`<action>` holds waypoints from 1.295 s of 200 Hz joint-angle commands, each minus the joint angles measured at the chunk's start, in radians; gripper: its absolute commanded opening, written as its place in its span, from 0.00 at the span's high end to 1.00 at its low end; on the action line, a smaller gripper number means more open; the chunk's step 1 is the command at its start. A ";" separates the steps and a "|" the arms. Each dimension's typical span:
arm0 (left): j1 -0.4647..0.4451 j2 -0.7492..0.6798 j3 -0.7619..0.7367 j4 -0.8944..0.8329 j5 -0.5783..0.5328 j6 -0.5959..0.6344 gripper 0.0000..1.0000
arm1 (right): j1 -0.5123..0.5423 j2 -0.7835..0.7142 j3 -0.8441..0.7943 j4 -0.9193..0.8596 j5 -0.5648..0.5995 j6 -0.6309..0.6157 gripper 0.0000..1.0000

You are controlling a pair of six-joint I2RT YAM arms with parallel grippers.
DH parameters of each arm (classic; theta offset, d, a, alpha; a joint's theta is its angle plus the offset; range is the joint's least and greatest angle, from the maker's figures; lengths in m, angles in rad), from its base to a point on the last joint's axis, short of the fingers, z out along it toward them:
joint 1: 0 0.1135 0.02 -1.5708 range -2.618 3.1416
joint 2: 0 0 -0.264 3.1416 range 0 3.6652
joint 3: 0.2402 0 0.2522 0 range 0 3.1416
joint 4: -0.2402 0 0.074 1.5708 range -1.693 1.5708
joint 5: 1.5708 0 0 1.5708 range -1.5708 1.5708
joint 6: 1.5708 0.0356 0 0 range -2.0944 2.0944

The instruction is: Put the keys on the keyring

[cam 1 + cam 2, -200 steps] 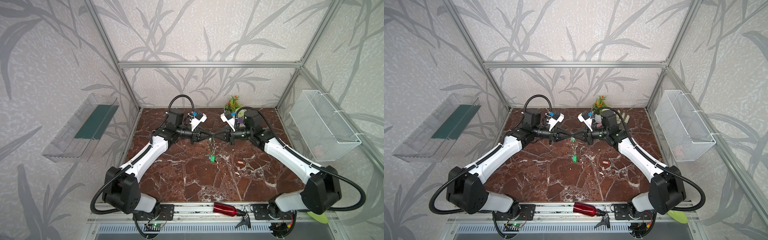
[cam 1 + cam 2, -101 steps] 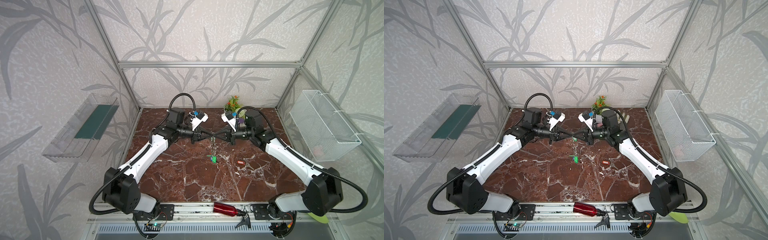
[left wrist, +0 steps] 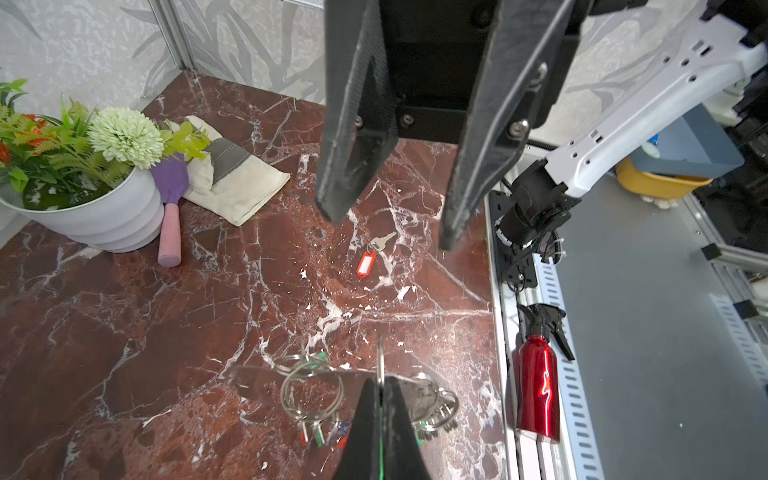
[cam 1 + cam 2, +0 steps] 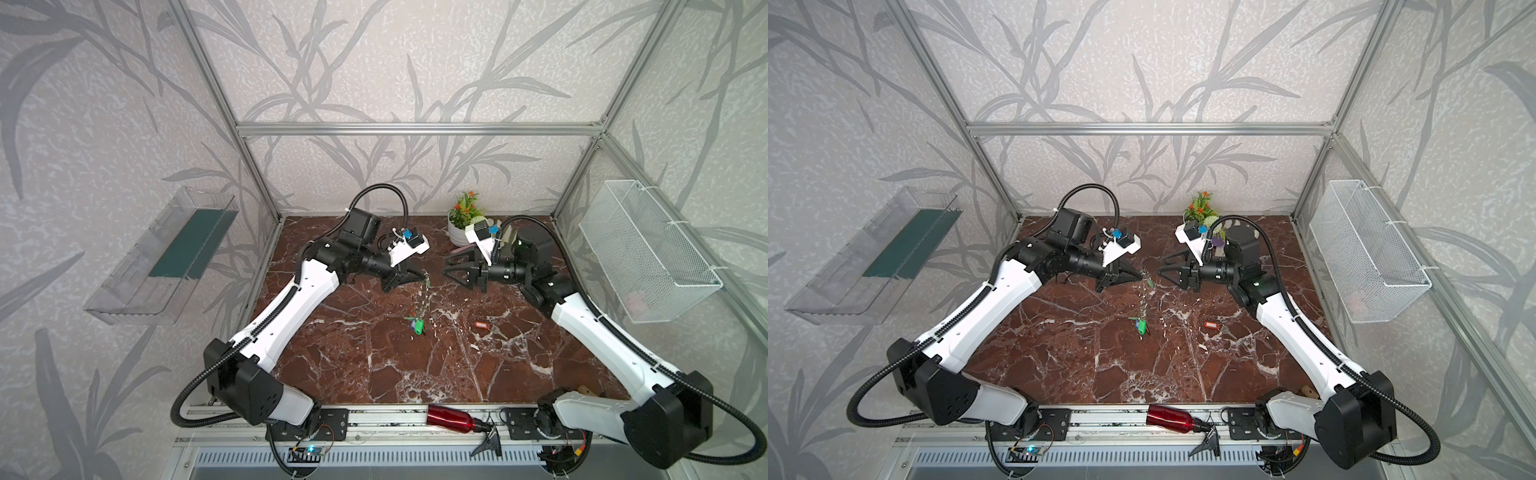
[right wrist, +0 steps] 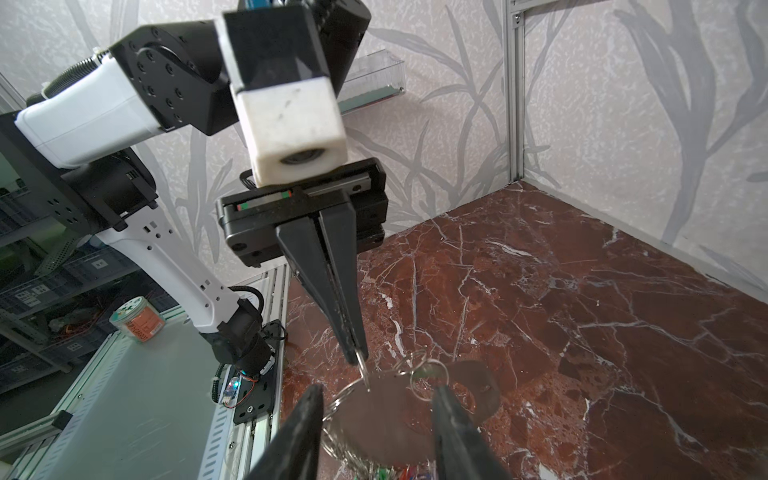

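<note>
We see the left pincer [image 4: 422, 274] [image 4: 1144, 274] raised above the middle of the table [image 4: 353, 374], its jaws pressed fully together on one thin silver ring at the top edge of the keyring [image 4: 422, 297] [image 4: 1145, 296]. In the right wrist view, that ring is pinched at the very tip of the left pincer [image 5: 357, 357], and the grey plate of the keyring [image 5: 374, 419] hangs below it with more rings and coloured tags along its lower edge. In both top views the keyring dangles nearly edge-on, with its green tag lowest. We cannot tell whether that tag touches the table.

The right pincer [image 4: 444, 266] [image 4: 1160, 266] faces the left one from close by. Its jaws are spread partway, it holds nothing, and it stays clear of the keyring. From the left wrist view we see its two dark fingers [image 3: 332, 195] standing apart.

The loose key [image 4: 481, 324] [image 4: 1212, 325] [image 3: 366, 262], with its red tag, lies flat on the table to the right of the hanging keyring, well apart from it and from both pincers.

A plant pot [image 4: 457, 232] stands at the back of the table.
</note>
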 commanded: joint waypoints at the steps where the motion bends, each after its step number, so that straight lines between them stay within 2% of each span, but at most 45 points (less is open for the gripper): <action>1: -0.023 0.023 0.070 -0.133 -0.052 0.129 1.00 | 0.018 -0.003 -0.013 0.028 -0.003 0.010 0.53; 48: -0.052 0.063 0.144 -0.189 -0.078 0.156 1.00 | 0.063 0.012 -0.001 -0.044 0.005 -0.042 0.53; 90: -0.053 0.031 0.088 -0.077 -0.051 0.101 1.00 | 0.060 0.000 -0.039 0.010 0.005 -0.001 0.54; 121: -0.053 -0.059 -0.057 0.175 -0.021 -0.033 1.00 | -0.012 0.000 -0.088 0.221 -0.053 0.170 0.57; 159: -0.052 -0.176 -0.275 0.586 -0.024 -0.261 1.00 | -0.020 -0.039 -0.077 0.208 -0.028 0.177 0.56; 201: -0.058 -0.215 -0.434 0.993 -0.035 -0.547 1.00 | -0.077 -0.054 -0.101 0.329 -0.061 0.301 0.54; 259: -0.107 -0.234 -0.582 1.446 -0.130 -0.789 1.00 | -0.104 -0.080 -0.092 0.382 -0.066 0.373 0.52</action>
